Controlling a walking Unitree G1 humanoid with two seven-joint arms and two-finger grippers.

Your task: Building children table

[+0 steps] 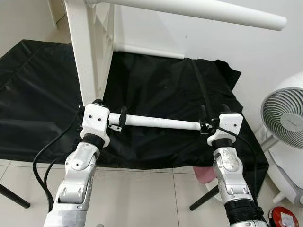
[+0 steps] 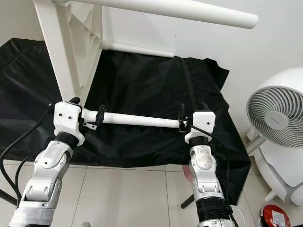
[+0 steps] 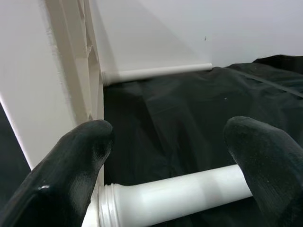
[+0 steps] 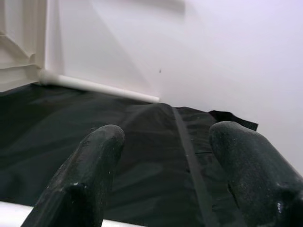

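Observation:
A white table leg (image 1: 161,123) hangs level above the black sheet (image 1: 156,85), spanning my two grippers. Its threaded end (image 3: 111,208) sits low between the left gripper's fingers, which stand apart; the left gripper (image 1: 110,109) is close to the edge of the white tabletop (image 1: 87,52) standing on its side. The leg's other end reaches the right gripper (image 1: 214,111), whose fingers (image 4: 94,161) are also spread, so the leg lies across their bases rather than being pinched. One fitted leg (image 1: 203,9) juts out overhead; another (image 1: 149,50) lies along the black sheet by the wall.
A white fan (image 1: 286,118) stands close on the right, with a red round object (image 1: 283,217) on the tiles below it. Something pink (image 1: 203,176) lies under the sheet's front edge. Black stand legs (image 1: 12,196) cross the tiled floor at both lower sides. The white wall is right behind.

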